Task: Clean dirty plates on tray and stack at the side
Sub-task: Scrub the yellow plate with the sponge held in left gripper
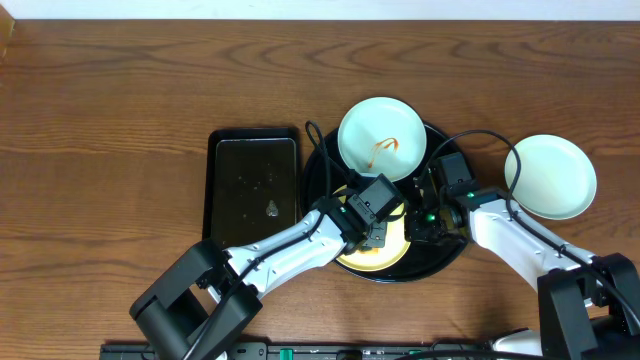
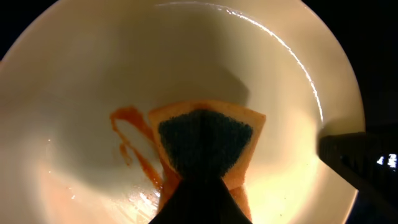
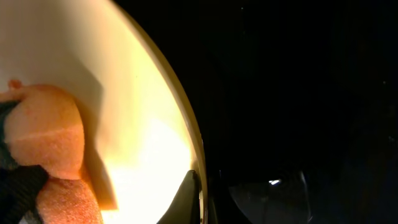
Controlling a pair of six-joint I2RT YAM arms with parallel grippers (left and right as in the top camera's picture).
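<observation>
The round black tray (image 1: 441,256) holds a mint-blue plate (image 1: 381,138) with an orange sauce squiggle at its back. It also holds the pale yellow plate (image 1: 368,263) at its front. My left gripper (image 1: 376,214) is shut on an orange sponge (image 2: 205,140) with a dark scrub face, pressed onto the yellow plate (image 2: 280,81) beside a sauce smear (image 2: 130,134). My right gripper (image 1: 430,214) is shut on the yellow plate's right rim (image 3: 186,134), one finger inside it (image 3: 194,199). A clean mint-blue plate (image 1: 550,176) lies on the table to the right of the tray.
A smaller black rectangular tray (image 1: 252,180) with a few wet spots lies just left of the round tray. Arm cables arc over the round tray's left and right edges. Brown wooden table all around.
</observation>
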